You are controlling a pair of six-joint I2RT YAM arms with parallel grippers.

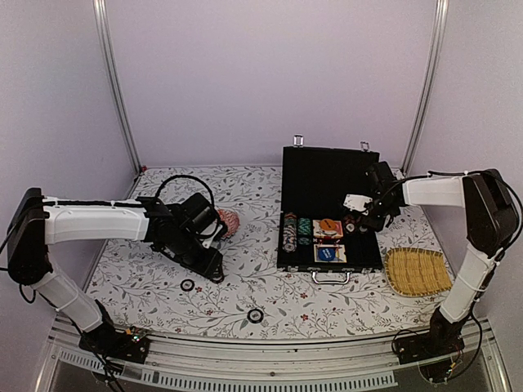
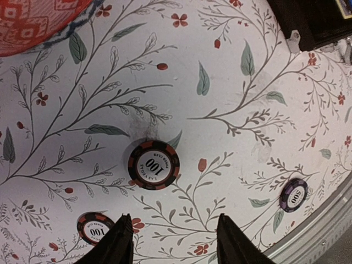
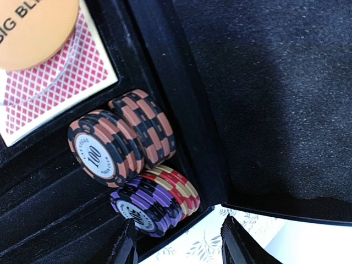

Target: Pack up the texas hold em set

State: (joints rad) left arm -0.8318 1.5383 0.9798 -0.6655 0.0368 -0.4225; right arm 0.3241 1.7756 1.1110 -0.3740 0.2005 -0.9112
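The black briefcase (image 1: 331, 175) lies open at the back right, lid upright, with chips, an orange disc (image 3: 30, 33) and a red card deck (image 3: 52, 93) in its tray. My right gripper (image 3: 179, 242) hovers open over the tray's right end (image 1: 364, 219), above orange-black (image 3: 104, 151), purple (image 3: 146, 203) and red-yellow (image 3: 179, 187) chip stacks. Holding nothing, my left gripper (image 2: 173, 242) hangs open low over the table (image 1: 214, 269). Just ahead of its fingers lies a black-red 100 chip (image 2: 154, 164). A second 100 chip (image 2: 94, 228) lies beside the left finger, and a purple chip (image 2: 293, 194) lies to the right.
A pink patterned dome (image 1: 229, 220) sits just behind the left gripper. A yellow woven tray (image 1: 417, 271) lies right of the briefcase. Loose chips (image 1: 188, 285) (image 1: 255, 315) lie near the table's front edge. The briefcase's silver handle (image 1: 330, 278) points toward me.
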